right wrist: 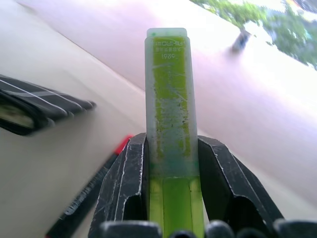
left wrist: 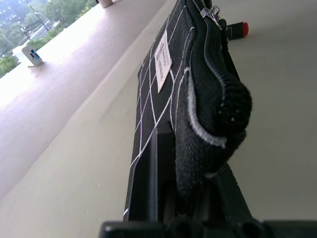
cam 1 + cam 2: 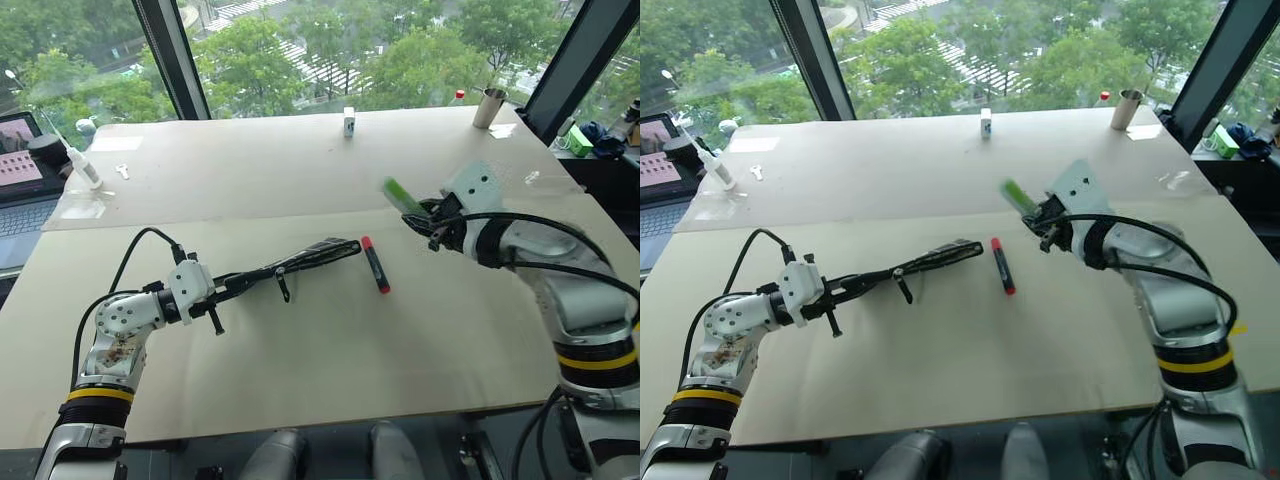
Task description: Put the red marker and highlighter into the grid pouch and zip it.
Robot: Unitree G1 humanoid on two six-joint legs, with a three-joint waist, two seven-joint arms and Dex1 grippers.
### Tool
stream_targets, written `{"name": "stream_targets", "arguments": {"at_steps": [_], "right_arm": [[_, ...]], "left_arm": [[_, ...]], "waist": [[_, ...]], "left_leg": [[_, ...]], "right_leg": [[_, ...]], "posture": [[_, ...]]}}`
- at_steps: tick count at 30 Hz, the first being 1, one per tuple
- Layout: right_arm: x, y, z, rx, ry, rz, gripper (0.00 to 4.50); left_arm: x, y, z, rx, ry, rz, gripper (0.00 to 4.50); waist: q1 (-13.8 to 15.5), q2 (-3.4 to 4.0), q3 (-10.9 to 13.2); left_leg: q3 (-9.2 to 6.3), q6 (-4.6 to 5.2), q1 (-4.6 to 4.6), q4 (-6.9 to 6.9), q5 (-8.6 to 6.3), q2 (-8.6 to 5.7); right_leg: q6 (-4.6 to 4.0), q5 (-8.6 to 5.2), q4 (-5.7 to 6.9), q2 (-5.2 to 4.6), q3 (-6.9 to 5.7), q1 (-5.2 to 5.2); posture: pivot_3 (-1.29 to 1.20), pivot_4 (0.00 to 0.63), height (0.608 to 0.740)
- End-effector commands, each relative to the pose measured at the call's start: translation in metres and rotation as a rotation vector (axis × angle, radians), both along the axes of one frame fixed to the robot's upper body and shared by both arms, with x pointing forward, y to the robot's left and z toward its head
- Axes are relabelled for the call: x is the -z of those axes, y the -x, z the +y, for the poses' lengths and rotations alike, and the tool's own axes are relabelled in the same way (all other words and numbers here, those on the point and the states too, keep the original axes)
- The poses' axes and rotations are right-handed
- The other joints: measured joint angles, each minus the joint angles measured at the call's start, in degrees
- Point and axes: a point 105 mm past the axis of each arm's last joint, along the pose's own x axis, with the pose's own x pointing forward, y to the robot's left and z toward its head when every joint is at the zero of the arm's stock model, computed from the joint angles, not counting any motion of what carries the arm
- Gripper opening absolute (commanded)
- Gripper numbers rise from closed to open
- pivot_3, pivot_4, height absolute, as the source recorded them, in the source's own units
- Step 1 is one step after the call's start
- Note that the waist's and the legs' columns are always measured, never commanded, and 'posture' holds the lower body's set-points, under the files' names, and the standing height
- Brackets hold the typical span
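The right gripper (image 1: 171, 198) is clenched on the highlighter (image 1: 168, 99), its two black fingers (image 1: 124, 183) pressing either side of the chunky, translucent lime-green barrel, whose paler squared end sticks out past the tips. It is held in the air above the pale tabletop (image 3: 330, 350), beside and above the red marker (image 3: 376, 265), a slim dark barrel with a bright red cap lying flat on the table. The left gripper (image 3: 235, 285) is clamped on one end of the grid pouch (image 3: 315, 255), black woven fabric with white grid lines and a small white label (image 2: 162, 59), lifted edge-on. Its zipper (image 2: 214, 37) runs along the top; contents cannot be seen.
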Motion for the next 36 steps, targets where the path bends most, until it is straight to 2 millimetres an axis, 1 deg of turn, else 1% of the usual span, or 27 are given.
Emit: {"name": "stream_targets", "arguments": {"at_steps": [1, 4, 10, 14, 20, 26, 29, 31, 36], "right_arm": [[0.005, 0.037, 0.027, -0.303, 0.237, -0.042, 1.01], [0.015, 0.037, 0.031, -0.34, 0.325, -0.051, 1.01], [0.022, 0.015, 0.041, -0.318, 0.393, -0.096, 1.01], [0.026, 0.009, 0.041, -0.32, 0.435, -0.094, 1.01], [0.032, 0.01, 0.038, -0.348, 0.494, -0.089, 1.01], [0.018, 0.013, 0.03, -0.345, 0.468, -0.086, 1.01], [0.013, 0.022, 0.029, -0.378, 0.433, -0.049, 1.01], [0.015, 0.024, 0.027, -0.386, 0.433, -0.032, 1.01], [0.026, 0.022, 0.022, -0.37, 0.467, -0.008, 1.01]], "left_arm": [[-0.008, -0.002, -0.004, 0.017, 0.011, -0.022, 0.0], [-0.007, -0.002, -0.006, 0.023, 0.011, -0.02, 0.0], [-0.004, 0.001, -0.009, 0.044, 0.0, -0.012, 0.0], [-0.002, 0.001, -0.011, 0.051, -0.008, -0.012, 0.0], [0.0, 0.002, -0.014, 0.059, -0.013, -0.012, 0.0], [0.001, 0.002, -0.014, 0.057, -0.007, -0.01, 0.0], [0.0, 0.002, -0.014, 0.058, -0.004, -0.01, 0.0], [0.0, 0.002, -0.014, 0.058, -0.004, -0.01, 0.0], [0.0, 0.002, -0.014, 0.058, -0.004, -0.01, 0.0]], "waist": [[0.05, 0.0, 0.0], [0.06, -0.03, -0.01], [0.21, -0.04, 0.0], [0.32, -0.04, 0.0], [0.32, -0.04, 0.0], [0.33, -0.04, -0.01], [0.33, -0.04, 0.0], [0.33, -0.04, 0.0], [0.34, -0.04, 0.0]], "left_leg": [[0.0, 0.02, -0.04, 0.02, -0.01, -0.02], [0.04, 0.03, -0.02, 0.03, -0.02, -0.02], [0.12, 0.01, 0.01, 0.06, -0.01, 0.0], [0.12, 0.01, -0.01, 0.06, -0.01, 0.0], [0.12, 0.01, -0.01, 0.06, -0.01, 0.0], [0.12, 0.01, -0.02, 0.06, -0.01, 0.0], [0.12, 0.01, -0.02, 0.06, -0.01, 0.0], [0.12, 0.01, -0.02, 0.06, -0.01, 0.01], [0.12, 0.01, -0.01, 0.06, -0.01, 0.01]], "right_leg": [[0.0, 0.0, -0.01, -0.03, -0.02, -0.03], [0.0, 0.0, -0.11, -0.05, -0.09, -0.02], [-0.02, 0.01, -0.05, -0.06, -0.07, -0.06], [-0.02, 0.01, -0.04, -0.06, -0.08, -0.08], [-0.02, 0.01, -0.04, -0.06, -0.08, -0.09], [-0.02, 0.01, -0.04, -0.06, -0.08, -0.09], [-0.02, 0.01, -0.05, -0.06, -0.08, -0.09], [-0.02, 0.01, -0.05, -0.06, -0.08, -0.09], [-0.02, 0.01, -0.04, -0.06, -0.08, -0.08]], "posture": [[0.0, 0.15, 0.739], [0.0, 0.15, 0.739], [0.0, 0.15, 0.739], [0.0, 0.15, 0.739], [0.0, 0.15, 0.739], [0.0, 0.15, 0.739], [0.0, 0.15, 0.739], [0.0, 0.15, 0.739], [0.0, 0.15, 0.739]]}}
